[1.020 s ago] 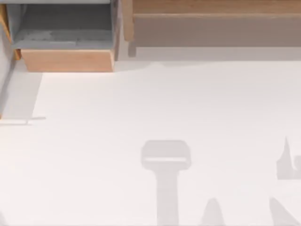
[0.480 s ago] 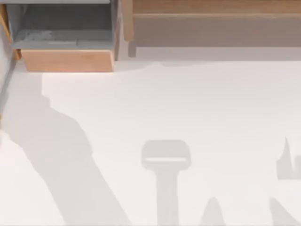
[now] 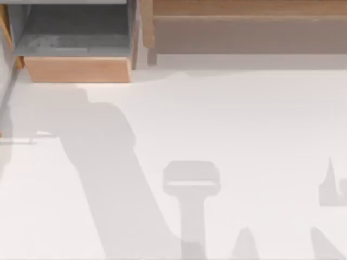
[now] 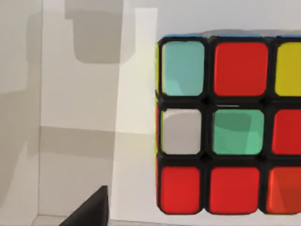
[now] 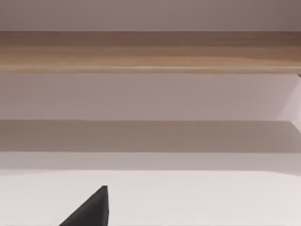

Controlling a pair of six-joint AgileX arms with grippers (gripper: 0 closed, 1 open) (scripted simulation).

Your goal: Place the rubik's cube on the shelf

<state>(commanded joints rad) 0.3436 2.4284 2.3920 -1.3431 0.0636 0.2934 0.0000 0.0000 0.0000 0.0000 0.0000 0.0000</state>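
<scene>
Top view: the shelf (image 3: 249, 8) runs along our desk's (image 3: 244, 119) far edge toward the right, beside the grey-lined box (image 3: 76, 40); a broad arm shadow (image 3: 108, 173) now lies farther right than half a second ago. Left wrist view: the rubik's cube (image 4: 228, 125) sits close before the camera; jaw state cannot be told. Right wrist view: the shelf (image 5: 150, 52) spans ahead; jaw state cannot be told.

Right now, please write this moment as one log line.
rubik's cube: close before left wrist camera | shelf: top right, bare | box compartment: top left | table: arm shadow at left
</scene>
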